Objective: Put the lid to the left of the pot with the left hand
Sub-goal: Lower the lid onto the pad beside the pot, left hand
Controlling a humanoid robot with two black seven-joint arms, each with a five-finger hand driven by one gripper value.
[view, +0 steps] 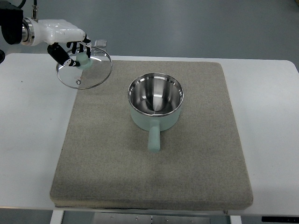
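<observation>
Worktop [28, 140]: white and wide, it ran across the whole shot, with grey floor showing beyond its far edge.
Mat [149, 177]: a big grey felt-like pad lay square on the worktop, covering most of the middle.
Pot [155, 103]: there it was, pale green outside and shiny steel inside, standing upright on the mat just above centre, open at the top with nothing in it.
Pot handle [153, 138]: short and pale green, it pointed straight toward the robot's side.
Left arm [46, 31]: white casing, it came in from the upper left corner and reached over the far left part of the worktop.
Lid [84, 68]: glass with a metal rim, it was well left of the pot and further back, straddling the mat's far left corner; whether it touched the surface or hung just above, I could not tell.
Left hand [74, 50]: dark fingers were curled tight round the lid's pale green knob, a firm hold.
Knob [83, 59]: pale green, matching the pot, mostly wrapped by the fingers.
Vent hole [78, 82]: a small metal-ringed spot near the lid's nearer rim.
</observation>
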